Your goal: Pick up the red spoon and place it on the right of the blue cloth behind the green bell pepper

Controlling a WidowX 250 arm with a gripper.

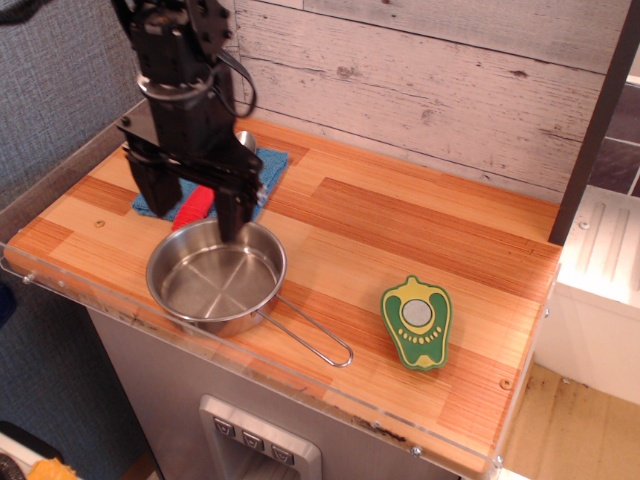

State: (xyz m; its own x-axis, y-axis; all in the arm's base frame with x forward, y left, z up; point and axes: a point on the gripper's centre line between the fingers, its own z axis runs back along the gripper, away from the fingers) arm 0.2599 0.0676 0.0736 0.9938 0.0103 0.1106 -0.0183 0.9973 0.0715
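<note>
In the only view I have, the steel pan sits at the front left of the wooden counter with nothing inside it, its wire handle pointing right. My gripper hangs just behind the pan, jaws apart, straddling the red spoon, which lies on the blue cloth; its silver bowl peeks out behind the arm. The green bell pepper lies well apart, front right.

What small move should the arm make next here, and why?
Probably lower and close: the open pincer straddles the red spoon, which lies ungrasped on the blue cloth, far from its spot behind the green bell pepper.
</note>
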